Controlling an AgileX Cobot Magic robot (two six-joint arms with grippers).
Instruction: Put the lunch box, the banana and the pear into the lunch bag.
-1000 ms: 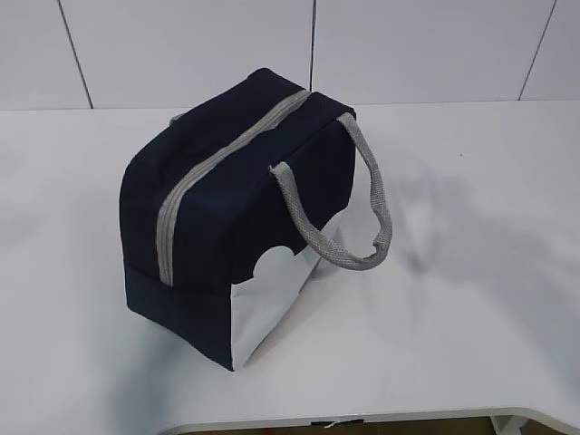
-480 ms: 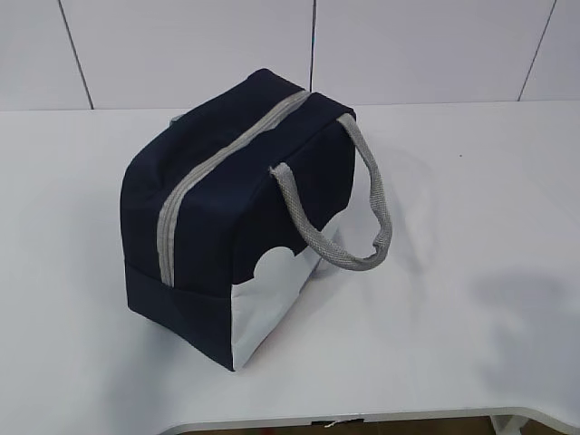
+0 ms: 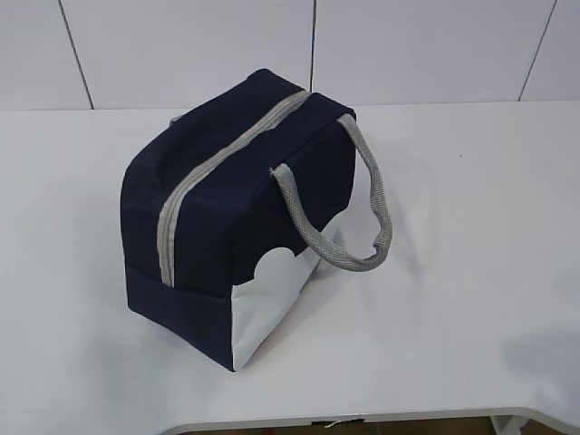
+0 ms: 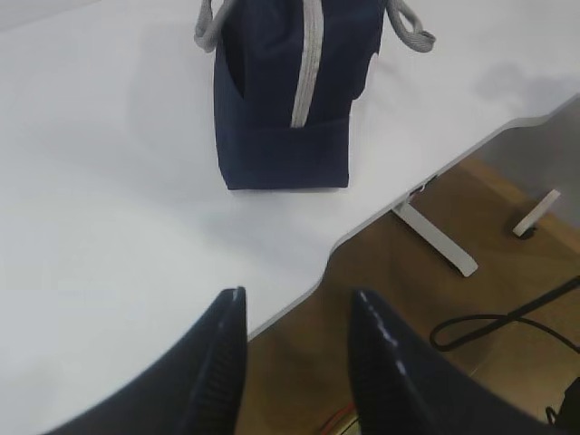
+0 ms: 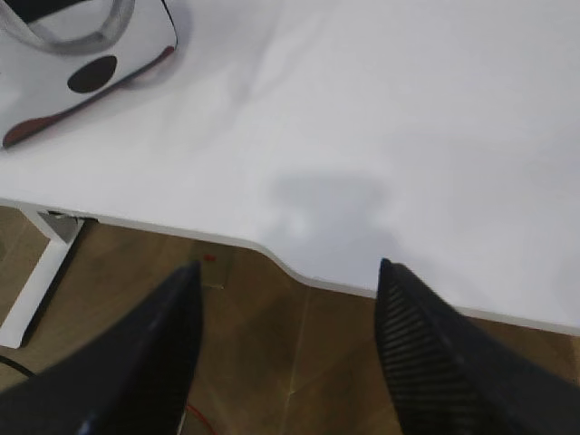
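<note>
Both end effectors hang released over the near edge of the white bench (image 3: 471,272), grasping nothing: the left end effector (image 4: 294,362) shows two dark fingers with a clear gap between them, the right end effector (image 5: 285,353) stands with its fingers spread wider, bare floor between them. Well apart from both, the lunch bag (image 3: 227,217) stands upright on the bench, navy blue with its grey zipper (image 3: 204,172) drawn shut along the top (one grey handle (image 3: 362,217) droops down the side above a white corner panel (image 3: 272,304)). Lunch box, banana and pear cannot be seen in any view.
</note>
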